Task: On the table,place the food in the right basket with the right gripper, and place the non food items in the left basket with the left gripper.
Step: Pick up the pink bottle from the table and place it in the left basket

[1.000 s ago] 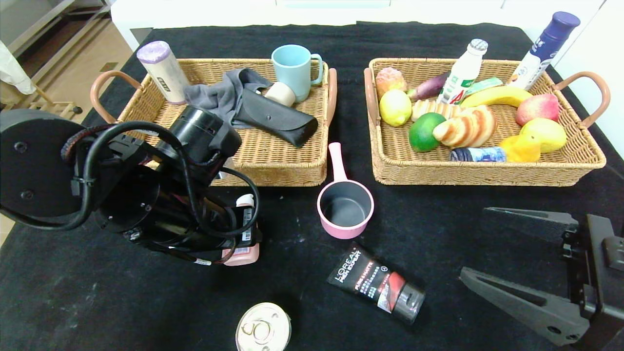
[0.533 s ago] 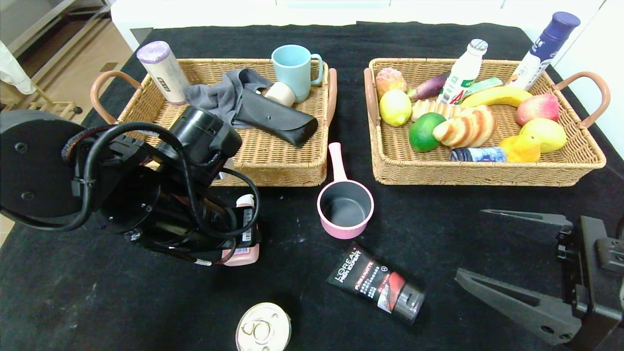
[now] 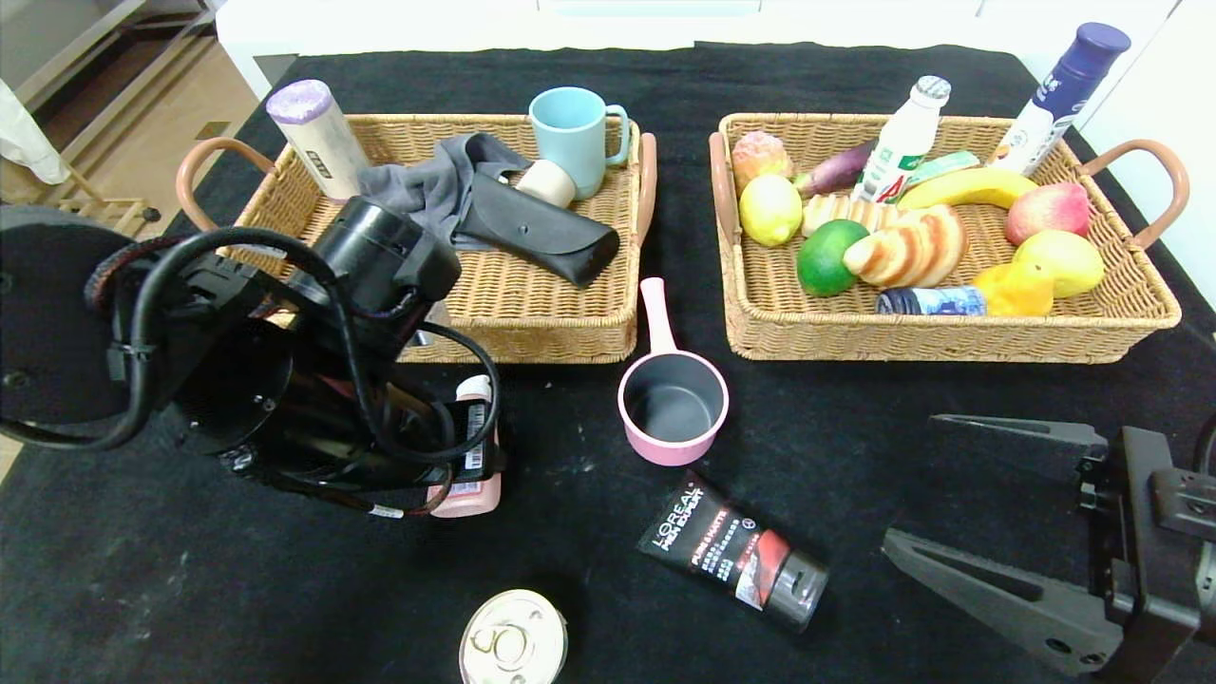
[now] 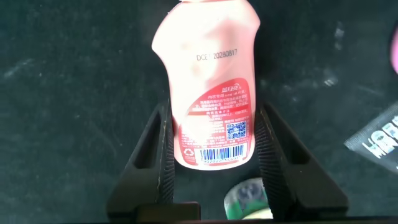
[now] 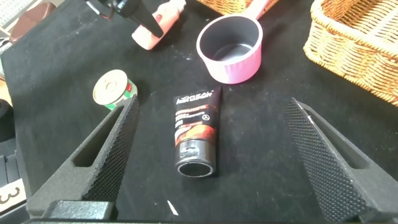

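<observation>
Pink bottle [image 4: 210,93] pinched in left tool [image 4: 211,152] just off the surface, near left basket [image 3: 532,313]; right tool [image 5: 211,155] spread wide, empty; both baskets well filled; saucepan [image 3: 673,404], tube [image 3: 731,553], can [image 3: 513,641] still out.

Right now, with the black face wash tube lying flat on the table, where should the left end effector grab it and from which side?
Grip the black tube across its flat middle, just above the cap, coming straight down from above. It lies flat and diagonal on the table, so the fingers should probably turn to straddle its long sides. The pink saucepan sits close beyond its crimped end, so stay nearer the cap.
</observation>
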Tool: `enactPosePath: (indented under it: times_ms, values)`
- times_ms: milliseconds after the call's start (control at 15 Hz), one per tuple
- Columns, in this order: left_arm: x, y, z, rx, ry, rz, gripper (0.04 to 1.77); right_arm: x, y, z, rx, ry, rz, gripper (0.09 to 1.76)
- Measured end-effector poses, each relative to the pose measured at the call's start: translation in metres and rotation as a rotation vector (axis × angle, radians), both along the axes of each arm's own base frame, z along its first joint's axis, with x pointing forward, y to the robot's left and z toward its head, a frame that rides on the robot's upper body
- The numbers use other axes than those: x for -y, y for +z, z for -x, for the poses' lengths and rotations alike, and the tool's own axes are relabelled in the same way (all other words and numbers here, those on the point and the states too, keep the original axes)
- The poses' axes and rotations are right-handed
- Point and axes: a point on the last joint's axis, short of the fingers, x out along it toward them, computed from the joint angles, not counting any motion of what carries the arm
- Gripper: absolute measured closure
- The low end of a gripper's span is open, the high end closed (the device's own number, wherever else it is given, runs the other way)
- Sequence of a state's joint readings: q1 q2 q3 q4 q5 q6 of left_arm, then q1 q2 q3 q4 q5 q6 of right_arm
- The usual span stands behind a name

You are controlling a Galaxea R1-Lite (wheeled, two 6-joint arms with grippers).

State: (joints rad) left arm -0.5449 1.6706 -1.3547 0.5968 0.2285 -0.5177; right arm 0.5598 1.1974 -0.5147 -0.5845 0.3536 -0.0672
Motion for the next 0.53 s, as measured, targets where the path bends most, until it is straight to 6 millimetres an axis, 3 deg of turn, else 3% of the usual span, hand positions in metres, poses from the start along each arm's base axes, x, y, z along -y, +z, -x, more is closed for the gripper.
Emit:
enactPosePath:
  times_ms: [533]
  values:
    - [-0.026, 0.038, 0.043, 0.144, -0.061, 0.017, 0.98, -0.003, -0.003, -0.001, -0.013, 0.013, 0.009, 0.14]
